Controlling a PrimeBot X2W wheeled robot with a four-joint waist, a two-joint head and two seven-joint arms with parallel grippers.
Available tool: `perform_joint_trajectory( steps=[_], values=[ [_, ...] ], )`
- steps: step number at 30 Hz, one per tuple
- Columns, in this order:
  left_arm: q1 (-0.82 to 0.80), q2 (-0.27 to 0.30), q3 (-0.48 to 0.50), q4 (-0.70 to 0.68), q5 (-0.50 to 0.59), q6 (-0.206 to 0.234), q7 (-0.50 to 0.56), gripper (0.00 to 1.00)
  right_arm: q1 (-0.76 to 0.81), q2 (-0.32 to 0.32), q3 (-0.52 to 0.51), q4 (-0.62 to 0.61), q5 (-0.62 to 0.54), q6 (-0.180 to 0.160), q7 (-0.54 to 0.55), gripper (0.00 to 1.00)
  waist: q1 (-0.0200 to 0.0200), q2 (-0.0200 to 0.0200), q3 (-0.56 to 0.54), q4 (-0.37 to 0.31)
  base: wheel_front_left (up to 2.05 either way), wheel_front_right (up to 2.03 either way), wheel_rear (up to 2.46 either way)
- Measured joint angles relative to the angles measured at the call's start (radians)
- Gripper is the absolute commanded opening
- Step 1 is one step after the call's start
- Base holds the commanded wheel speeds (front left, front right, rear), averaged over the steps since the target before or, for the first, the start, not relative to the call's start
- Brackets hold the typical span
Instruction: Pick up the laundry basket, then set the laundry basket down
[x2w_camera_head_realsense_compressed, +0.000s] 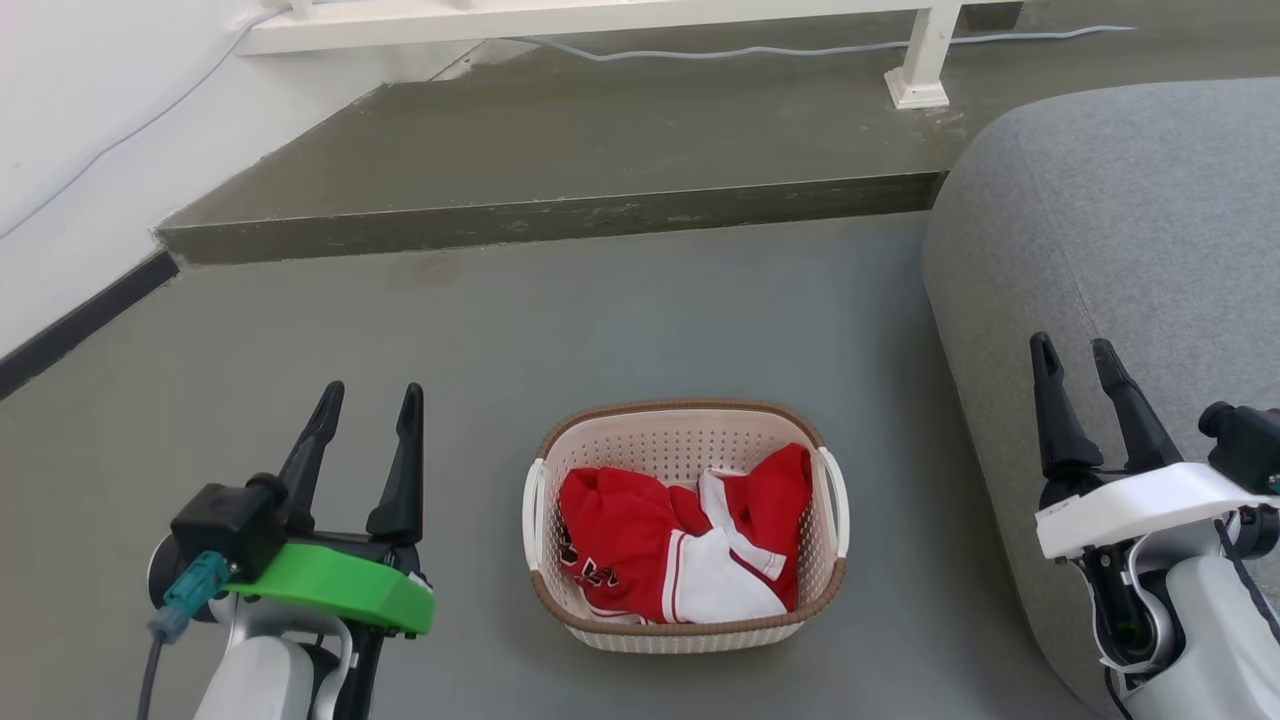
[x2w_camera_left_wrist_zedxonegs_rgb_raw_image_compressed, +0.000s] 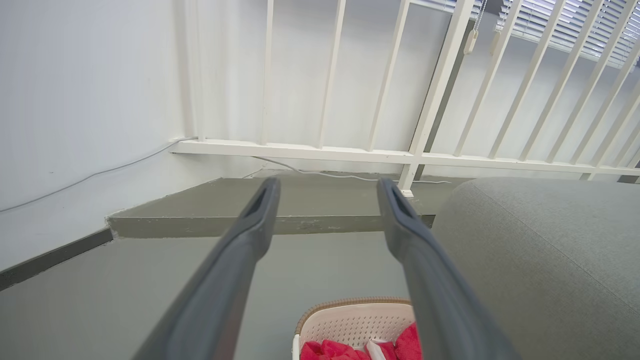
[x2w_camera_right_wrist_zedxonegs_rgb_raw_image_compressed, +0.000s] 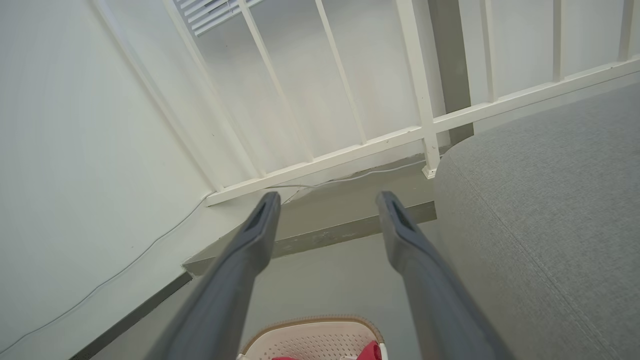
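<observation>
One laundry basket (x2w_camera_head_realsense_compressed: 680, 445) on the floor (x2w_camera_head_realsense_compressed: 600, 320), red-and-white garment (x2w_camera_head_realsense_compressed: 650, 540) inside.

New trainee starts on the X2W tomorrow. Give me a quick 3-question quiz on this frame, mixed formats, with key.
1. Multiple choice: what lies in the laundry basket?
A. a red and white garment
B. folded blue towels
C. nothing

2. True or false: the left tool and the right tool are each shut on a basket handle.

3. Short answer: on which side of the basket, in the robot's own terms, is the grey sofa?

Key
1. A.
2. False. Both tools are open and clear of the basket, which stands on the floor between them.
3. Right.
</observation>
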Motion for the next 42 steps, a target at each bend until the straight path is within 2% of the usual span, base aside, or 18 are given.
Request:
perform_joint_trajectory(
  steps=[6, 27, 42],
  values=[
    [-0.009, -0.006, -0.002, -0.007, 0.059, -0.001, -0.019, 1.0, -0.009, -0.001, 0.008, 0.009, -0.062, 0.0, -0.019, 1.0, 0.0, 0.0, 0.005, 0.0, 0.0, 0.0, 0.0],
    [-0.01, -0.018, 0.007, -0.005, 0.06, -0.005, -0.019, 1.0, -0.013, 0.016, -0.001, 0.051, -0.086, 0.003, -0.019, 1.0, 0.0, 0.0, 0.01, -0.004, 0.0, 0.0, 0.0],
    [-0.051, -0.02, -0.007, 0.014, 0.06, -0.005, -0.019, 1.0, -0.051, 0.015, -0.001, 0.099, -0.083, 0.011, -0.019, 1.0, 0.0, 0.0, 0.127, -0.022, 0.0, 0.0, 0.0]
  ],
)
